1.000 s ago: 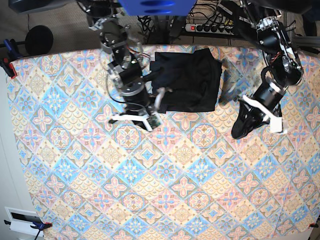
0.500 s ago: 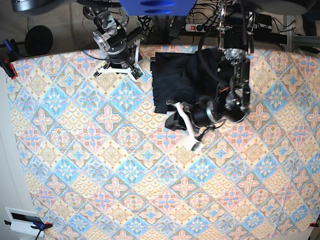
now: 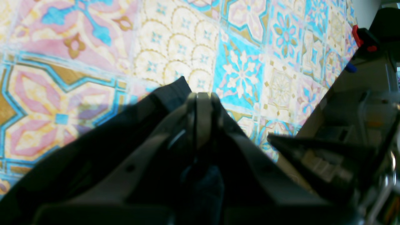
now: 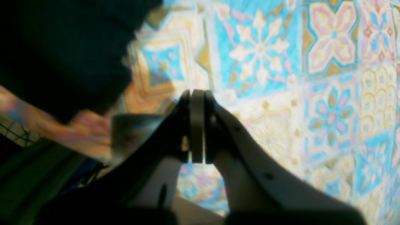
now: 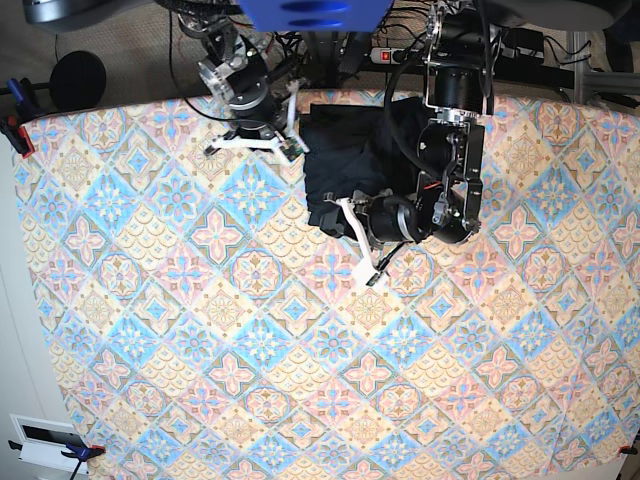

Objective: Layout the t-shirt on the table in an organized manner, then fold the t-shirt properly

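The plain black soft-fabric t-shirt (image 5: 360,160) lies folded in the upper middle of the base view, on the table (image 5: 250,380) with its pastel blue, pink and cream diamond-tile cloth. The left gripper (image 3: 203,100) sits at the shirt's lower edge, jaws pressed together — black fabric lies under them, though a pinch cannot be confirmed. The right gripper (image 4: 197,97), upper left of the shirt, is closed on nothing.

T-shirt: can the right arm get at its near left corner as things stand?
Probably yes. The right gripper, jaws shut and empty, sits beside the t-shirt with nothing between; the left gripper is already there.
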Robot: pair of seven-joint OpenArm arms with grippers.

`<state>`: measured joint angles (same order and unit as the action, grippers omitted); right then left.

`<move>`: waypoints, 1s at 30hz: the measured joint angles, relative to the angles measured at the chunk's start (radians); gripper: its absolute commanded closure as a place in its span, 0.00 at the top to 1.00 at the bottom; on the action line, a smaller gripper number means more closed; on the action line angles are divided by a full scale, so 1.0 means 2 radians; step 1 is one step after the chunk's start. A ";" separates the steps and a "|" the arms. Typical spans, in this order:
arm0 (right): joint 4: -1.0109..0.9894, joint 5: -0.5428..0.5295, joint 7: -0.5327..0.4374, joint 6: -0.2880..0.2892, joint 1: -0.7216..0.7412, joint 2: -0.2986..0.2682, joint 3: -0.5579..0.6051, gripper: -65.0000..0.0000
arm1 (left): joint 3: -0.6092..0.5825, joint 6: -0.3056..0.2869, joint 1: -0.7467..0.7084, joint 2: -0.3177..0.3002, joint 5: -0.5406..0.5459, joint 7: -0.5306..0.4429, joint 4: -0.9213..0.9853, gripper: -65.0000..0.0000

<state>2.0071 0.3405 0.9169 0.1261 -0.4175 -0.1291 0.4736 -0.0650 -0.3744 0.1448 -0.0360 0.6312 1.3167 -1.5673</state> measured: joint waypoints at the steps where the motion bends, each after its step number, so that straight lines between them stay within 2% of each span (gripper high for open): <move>1: 0.000 0.001 0.000 0.000 0.002 0.002 0.009 0.00 | 0.000 0.000 0.000 0.000 0.000 0.000 0.000 0.00; 6: 0.000 0.000 -0.012 0.000 0.003 0.008 0.042 0.00 | -0.001 0.000 0.001 -0.019 -0.001 -0.004 0.044 0.00; 12: 0.000 0.000 -0.027 -0.003 0.002 0.008 0.047 0.00 | 0.003 0.000 0.001 -0.056 0.000 -0.010 0.081 0.00; 15: 0.000 0.001 -0.030 -0.003 0.004 0.011 0.058 0.00 | 0.001 0.000 0.001 -0.072 0.002 -0.036 0.081 0.00; 19: -0.002 0.000 -0.030 -0.003 0.004 0.012 0.069 0.00 | 0.003 0.000 0.001 -0.109 0.000 -0.053 0.081 0.00; 25: -0.003 0.000 -0.030 -0.003 0.004 0.012 0.069 0.00 | 0.004 0.000 0.000 -0.141 -0.034 -0.102 0.081 0.00; 30: -0.003 0.000 -0.030 -0.003 0.004 0.012 0.066 0.00 | 0.084 0.001 -0.035 -0.140 -0.037 -0.108 0.035 0.00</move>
<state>2.0018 0.3405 0.8574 0.1200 -0.4088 -0.1055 0.6064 0.1040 -0.3717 0.0757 -0.3161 0.5579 1.1004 -1.4979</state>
